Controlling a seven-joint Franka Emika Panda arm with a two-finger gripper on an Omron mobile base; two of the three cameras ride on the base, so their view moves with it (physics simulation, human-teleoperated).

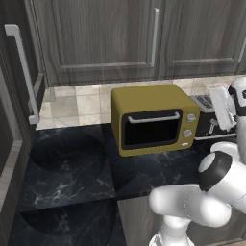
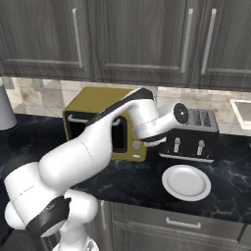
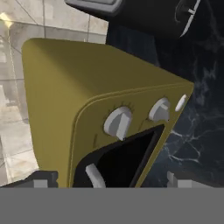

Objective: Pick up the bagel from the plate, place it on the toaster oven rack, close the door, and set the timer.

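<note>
The mustard-yellow toaster oven (image 1: 153,117) stands on the dark counter with its dark glass door (image 1: 150,130) closed and the silver bar handle (image 1: 153,118) along the top edge. In the hand view my gripper (image 3: 111,181) is open and empty, a short way off the oven's knob side. The larger silver knob (image 3: 118,122) lies just ahead of the fingertips (image 3: 41,179), and a second knob (image 3: 159,109) sits beside it. The white plate (image 2: 186,182) lies bare on the counter in front of the black toaster. The bagel and the rack are hidden.
A black slot toaster (image 2: 191,132) stands close to the oven's right side. Dark wood upper cabinets (image 1: 120,38) hang over the tiled backsplash. My white forearm (image 2: 98,142) crosses in front of the oven in the right base view. Open marble counter (image 1: 67,163) lies left of the oven.
</note>
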